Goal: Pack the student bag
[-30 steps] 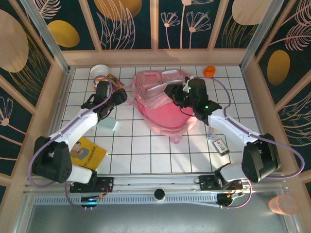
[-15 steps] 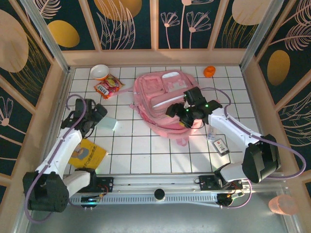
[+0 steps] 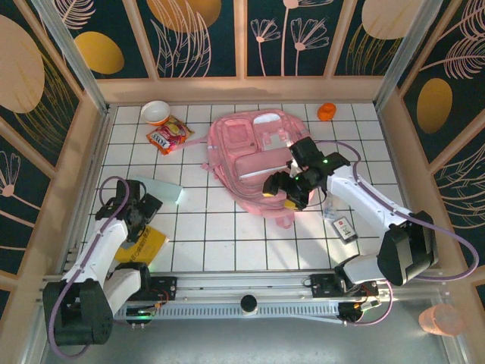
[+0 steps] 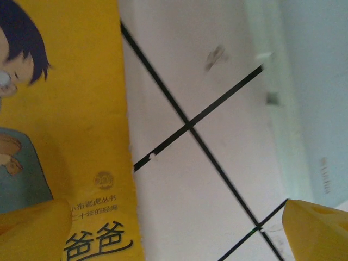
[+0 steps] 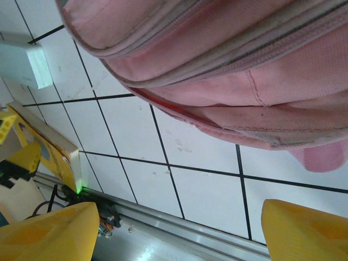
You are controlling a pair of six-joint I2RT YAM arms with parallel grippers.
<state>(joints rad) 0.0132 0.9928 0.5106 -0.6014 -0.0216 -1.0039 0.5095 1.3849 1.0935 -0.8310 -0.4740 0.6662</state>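
**Jaws spread, nothing held**

Left gripper point(image 4: 176, 234): fingers wide apart and empty, hovering over the edge of the yellow book point(image 4: 60, 109). Right gripper point(image 3: 284, 189): fingers wide apart and empty. The student bag point(image 3: 254, 159) lies flat under and beyond it.

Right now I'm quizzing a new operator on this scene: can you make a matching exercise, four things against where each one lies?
Things:
1 backpack
2 bowl
3 book
4 snack packet

Places:
A near left
B far left corner
C middle
D just beside the bowl, on its near side

Pairs: 1-C, 2-B, 3-A, 4-D
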